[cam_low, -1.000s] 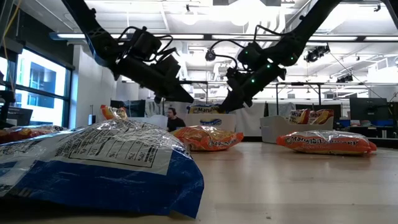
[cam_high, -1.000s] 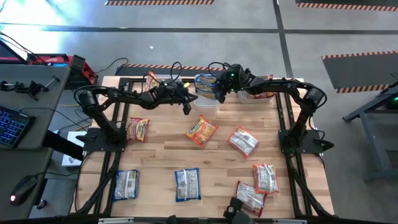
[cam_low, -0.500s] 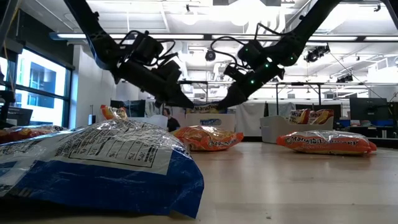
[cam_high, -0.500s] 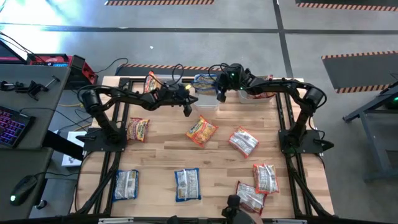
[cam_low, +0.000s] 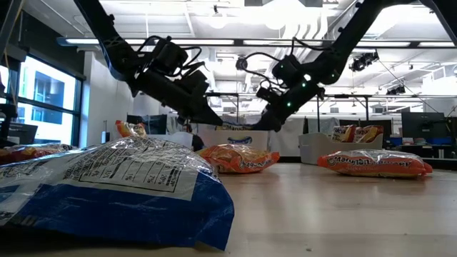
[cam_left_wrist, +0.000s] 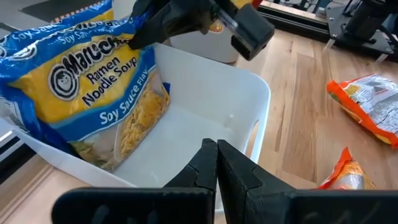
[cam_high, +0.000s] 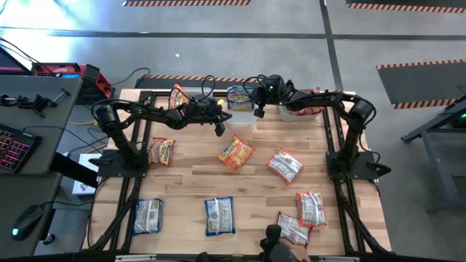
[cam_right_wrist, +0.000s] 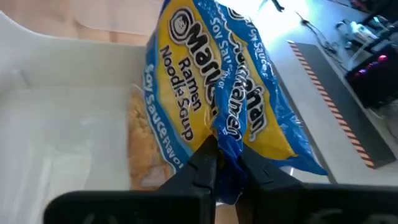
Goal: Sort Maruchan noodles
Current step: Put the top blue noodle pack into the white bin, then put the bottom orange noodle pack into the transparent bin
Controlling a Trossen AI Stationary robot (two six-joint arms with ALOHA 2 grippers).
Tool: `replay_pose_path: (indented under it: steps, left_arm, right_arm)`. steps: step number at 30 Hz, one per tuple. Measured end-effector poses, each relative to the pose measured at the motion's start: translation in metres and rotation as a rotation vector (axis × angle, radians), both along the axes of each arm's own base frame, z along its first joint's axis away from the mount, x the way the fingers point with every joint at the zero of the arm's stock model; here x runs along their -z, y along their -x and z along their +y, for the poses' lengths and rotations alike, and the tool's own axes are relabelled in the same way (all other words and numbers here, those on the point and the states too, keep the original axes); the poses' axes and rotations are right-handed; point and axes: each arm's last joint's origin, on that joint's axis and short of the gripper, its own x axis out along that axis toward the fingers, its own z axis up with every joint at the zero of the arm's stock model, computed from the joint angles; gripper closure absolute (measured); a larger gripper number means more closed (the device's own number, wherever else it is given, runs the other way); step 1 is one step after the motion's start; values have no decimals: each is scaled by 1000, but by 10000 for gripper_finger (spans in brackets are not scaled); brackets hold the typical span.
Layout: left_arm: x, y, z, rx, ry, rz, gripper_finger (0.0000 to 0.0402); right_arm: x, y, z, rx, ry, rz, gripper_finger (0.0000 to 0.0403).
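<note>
Seen from above, the right gripper [cam_high: 256,110] is clamped on a blue-and-yellow soy sauce packet [cam_right_wrist: 211,81] inside the middle bin [cam_left_wrist: 205,130] at the table's far edge. The left gripper [cam_high: 219,129] hovers nearby, jaws together and empty. Sorting looks barely begun: about eight packets, like the orange packet [cam_high: 236,153], lie loose on the table [cam_high: 189,175].

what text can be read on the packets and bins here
"Maruchan", "Ramen Noodle Soup", "Soy Sauce Flavor": on the blue-and-yellow plastic noodle packet standing in the white plastic bin, held by the right gripper.
Red lettering on the orange packets across the table: too blurred to read.
Nutrition panel on the nearest blue-and-silver packet: too small to read.
</note>
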Motion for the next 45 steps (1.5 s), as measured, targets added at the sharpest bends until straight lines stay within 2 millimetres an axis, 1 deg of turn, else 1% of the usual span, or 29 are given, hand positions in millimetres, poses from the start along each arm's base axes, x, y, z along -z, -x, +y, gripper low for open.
replay_pose_path:
  steps: [4,13,15,17,19,24,26,28,30,32,35,36,37,41,45]
  left_arm:
    - [0,0,0,-6,-4,2,401]
    - [0,0,1,-13,-17,9,401]
    - [0,0,1,-12,-20,9,401]
    - [0,0,1,-10,-24,11,401]
    - [0,0,1,-10,-25,11,401]
    - [0,0,1,-10,-25,10,401]
    - [0,0,1,-10,-24,10,401]
    - [0,0,0,-9,-25,10,401]
    - [0,0,0,-7,-25,10,401]
    - [0,-1,-2,-2,-30,12,401]
    - [0,-3,-5,21,-44,16,401]
    - [0,-4,-7,29,-45,16,401]
    - [0,-4,-9,37,-50,17,401]
    - [0,-9,-17,78,-74,23,401]
    - [0,-13,-28,117,-75,20,401]
  right_arm:
    - [1,-3,2,13,15,1,364]
    - [-2,-4,3,27,9,-16,273]
    - [-5,-3,5,26,12,-24,256]
    - [-13,-3,7,21,27,-43,242]
    - [-26,-2,10,16,46,-68,231]
    - [-65,11,25,17,72,-92,222]
    - [-81,20,33,46,68,-84,227]
    - [-95,30,43,60,53,-58,240]
    - [-103,42,55,53,54,-52,264]
    - [-105,56,67,49,63,-63,298]
    - [-96,82,86,57,41,-97,364]
    - [-90,91,93,60,22,-115,382]
    - [-85,98,101,63,2,-140,392]
    - [-66,122,137,80,-100,-222,382]
    - [-61,138,176,111,-225,-193,392]
